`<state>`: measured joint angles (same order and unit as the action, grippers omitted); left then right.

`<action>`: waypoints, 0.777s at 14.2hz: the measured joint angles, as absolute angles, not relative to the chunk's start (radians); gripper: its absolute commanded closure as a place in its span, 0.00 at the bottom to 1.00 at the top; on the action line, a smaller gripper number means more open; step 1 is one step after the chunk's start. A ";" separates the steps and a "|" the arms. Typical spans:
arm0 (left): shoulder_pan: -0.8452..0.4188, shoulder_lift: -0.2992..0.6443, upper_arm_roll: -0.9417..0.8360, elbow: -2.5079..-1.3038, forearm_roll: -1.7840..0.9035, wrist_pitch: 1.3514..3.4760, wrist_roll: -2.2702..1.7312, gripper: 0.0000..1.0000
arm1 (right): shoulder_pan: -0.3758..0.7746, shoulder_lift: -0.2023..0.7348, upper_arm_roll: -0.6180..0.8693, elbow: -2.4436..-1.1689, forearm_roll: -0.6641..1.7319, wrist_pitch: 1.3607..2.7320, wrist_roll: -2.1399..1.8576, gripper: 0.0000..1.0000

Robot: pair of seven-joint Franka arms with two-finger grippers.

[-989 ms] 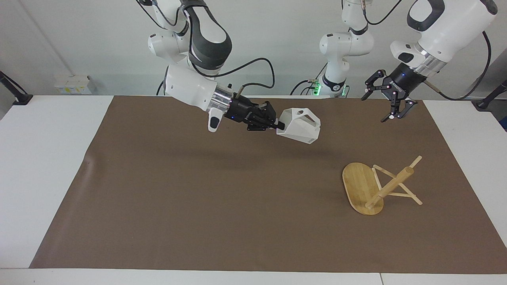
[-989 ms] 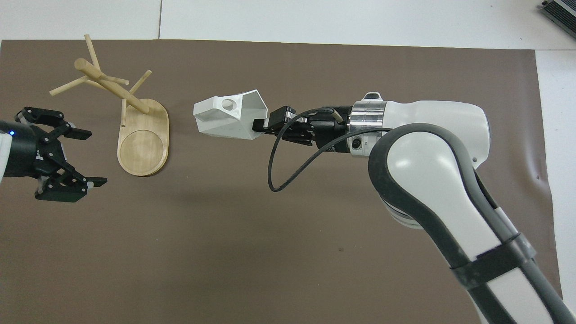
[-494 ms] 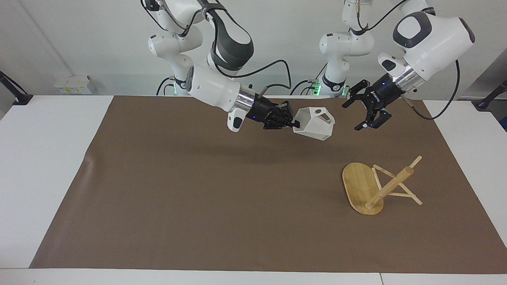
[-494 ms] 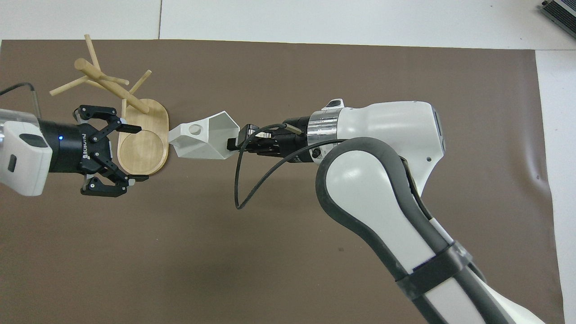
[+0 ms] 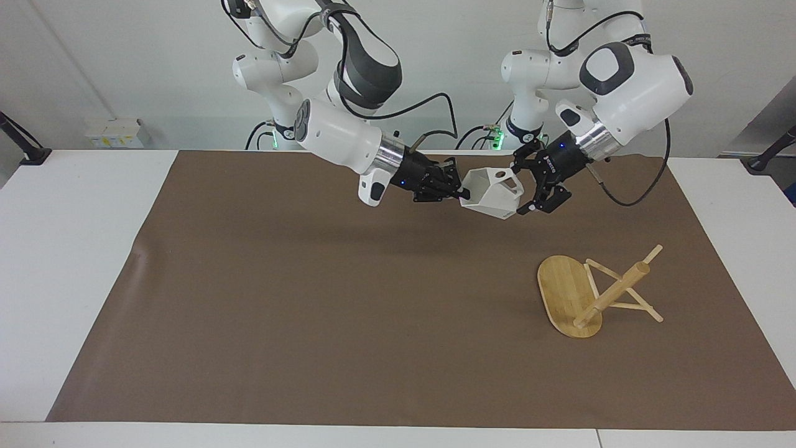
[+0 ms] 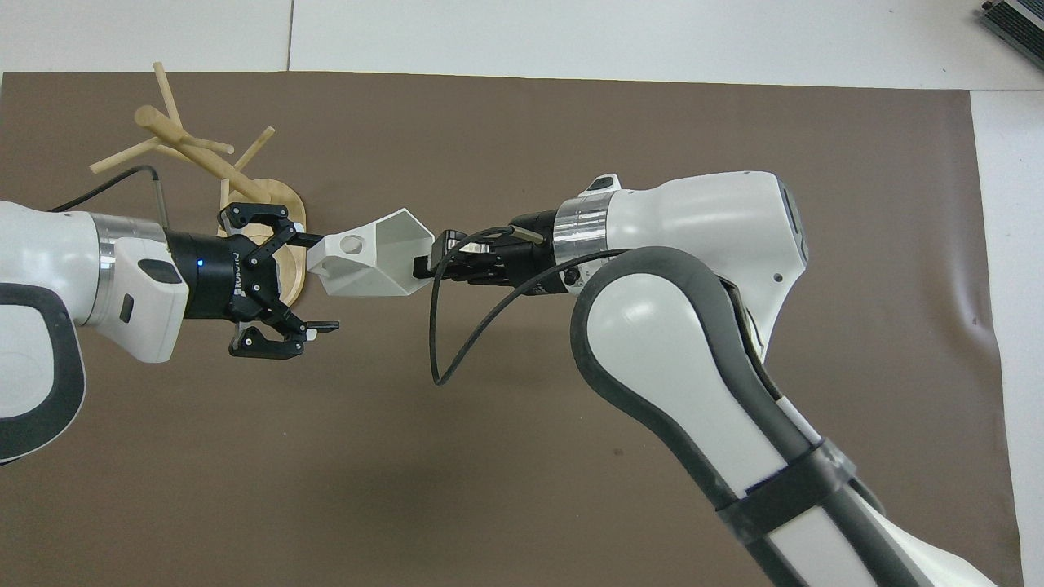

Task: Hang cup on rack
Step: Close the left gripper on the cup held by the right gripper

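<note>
A plain white wall backs the bench (image 5: 74,261), covered by a brown mat (image 5: 311,298). My right gripper (image 5: 459,191) pinches the rim of the small white faceted cup (image 5: 492,193) in the air over the mat. My left gripper (image 5: 533,185), spread wide, brackets the cup's handle end. The light bamboo rack (image 5: 597,292) stands upright toward the left arm's end. I fear a fumbled handover: releasing early drops the cup. Half a second ago the left gripper was well apart from it
</note>
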<state>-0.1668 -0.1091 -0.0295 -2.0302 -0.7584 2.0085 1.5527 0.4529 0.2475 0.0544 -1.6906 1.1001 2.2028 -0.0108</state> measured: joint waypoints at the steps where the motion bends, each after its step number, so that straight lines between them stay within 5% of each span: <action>1: -0.166 -0.108 -0.026 -2.042 -0.774 2.010 1.568 0.00 | 0.450 0.249 0.053 -1.685 1.100 2.203 -0.011 1.00; 11: -0.168 -0.082 -0.030 -2.056 -0.894 2.083 1.633 0.00 | 0.447 0.260 0.051 -1.662 1.100 2.203 -0.008 1.00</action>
<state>-0.1681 -0.0817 -0.0302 -2.0560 -0.8937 2.0827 1.6333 0.4473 0.2604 0.0511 -1.6618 1.1001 2.2026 -0.0081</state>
